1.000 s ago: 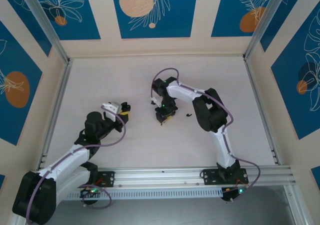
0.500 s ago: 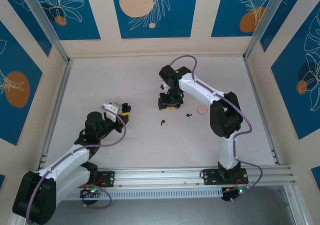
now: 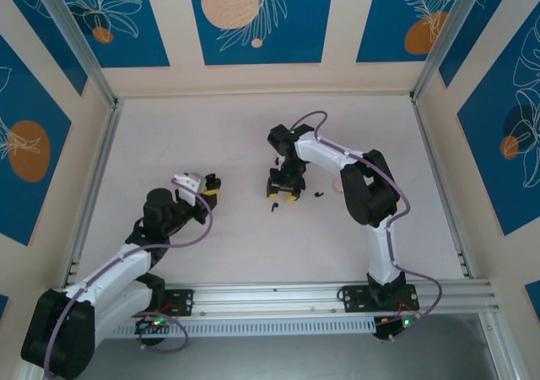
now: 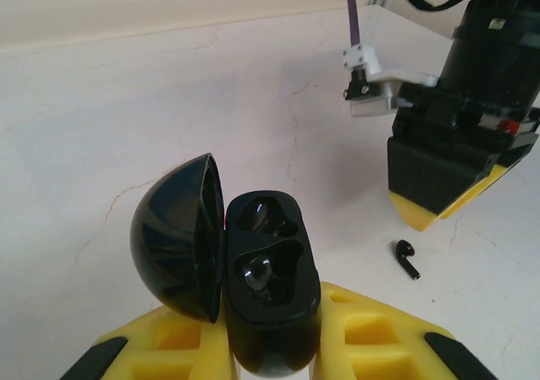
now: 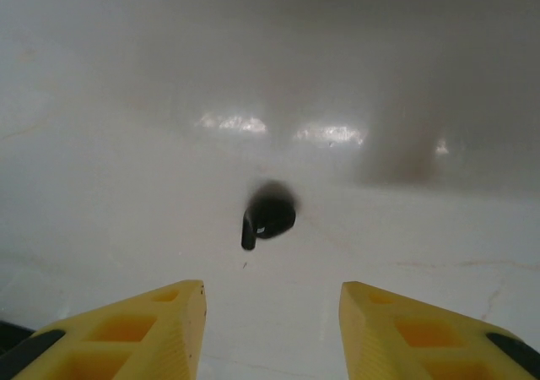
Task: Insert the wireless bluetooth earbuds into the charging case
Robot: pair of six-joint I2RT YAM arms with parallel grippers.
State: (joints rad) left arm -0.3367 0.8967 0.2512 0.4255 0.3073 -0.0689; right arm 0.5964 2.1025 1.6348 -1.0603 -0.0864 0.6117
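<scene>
One arched right arm (image 3: 331, 153), end effector (image 5: 272, 300) spread, nose-down above earbud (image 5: 268, 213)

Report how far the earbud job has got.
Done: the left gripper holds the charging case with its lid open, both wells empty. In hand: the right gripper, open, hovers over one earbud on the table. Left: grasp and seat it, then the second earbud.

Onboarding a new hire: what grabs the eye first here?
The open black charging case, clamped in the left tool left of centre. Next the right tool, open, aimed at one dark earbud mid-table; a second earbud lies just to its right.
</scene>
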